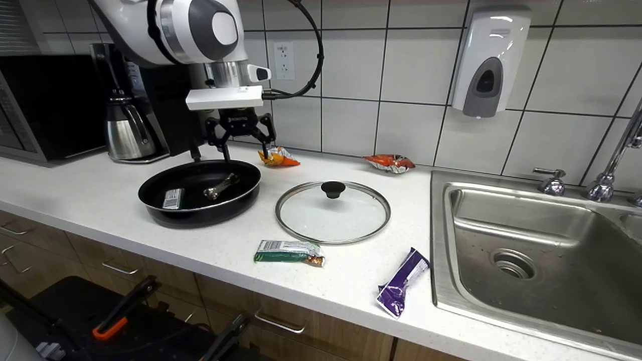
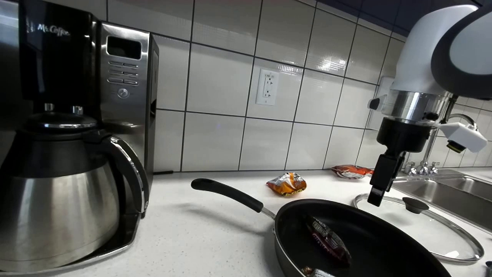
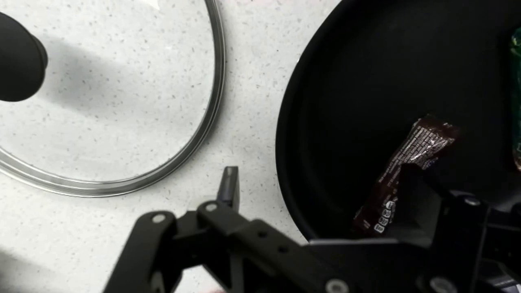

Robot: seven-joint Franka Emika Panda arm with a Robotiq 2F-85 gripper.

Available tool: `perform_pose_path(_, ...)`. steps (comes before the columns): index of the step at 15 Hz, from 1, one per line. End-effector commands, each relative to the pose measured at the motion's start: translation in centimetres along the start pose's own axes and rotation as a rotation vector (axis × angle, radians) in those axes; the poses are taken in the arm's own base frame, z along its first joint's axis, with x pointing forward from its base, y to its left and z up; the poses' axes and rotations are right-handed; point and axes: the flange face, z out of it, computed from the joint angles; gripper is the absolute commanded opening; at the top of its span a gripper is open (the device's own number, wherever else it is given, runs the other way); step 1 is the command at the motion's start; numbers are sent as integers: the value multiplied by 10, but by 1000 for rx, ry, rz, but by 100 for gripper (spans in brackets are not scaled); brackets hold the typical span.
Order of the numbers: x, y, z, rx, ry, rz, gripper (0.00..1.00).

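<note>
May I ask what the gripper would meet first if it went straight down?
Probably the rim of the pan: in the wrist view the open gripper seems to straddle it, though depth is unclear.

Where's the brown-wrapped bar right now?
The brown-wrapped bar lies right of centre in the wrist view, inside the round black frying pan, partly hidden by a black gripper finger.

Jointed black metal end effector (image 1: pixel 245 153): matte black
Round black metal pan (image 1: pixel 208 215): black, silvery edging
Slim maroon foil-wrapped bar (image 3: pixel 391 176): white print
Round clear glass lid (image 1: pixel 331 218): grey rim (image 3: pixel 218 61), black knob (image 3: pixel 18 59)
Crumpled purple foil wrapper (image 1: pixel 398 283): pale panel
Long white stone-like countertop (image 3: pixel 254 101): grey flecks
</note>
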Motion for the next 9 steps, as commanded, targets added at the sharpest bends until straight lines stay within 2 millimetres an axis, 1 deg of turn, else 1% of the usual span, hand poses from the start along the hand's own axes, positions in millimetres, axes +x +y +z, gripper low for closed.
perform_pose_path(1,0,0,-1,0,-1,0,100)
perform_pose_path(6,0,0,0,0,-1,0,100)
perform_pose_path(8,-10,1,-5,13,2,93,100)
perform_pose_path(9,-17,4,-5,-5,0,177,100)
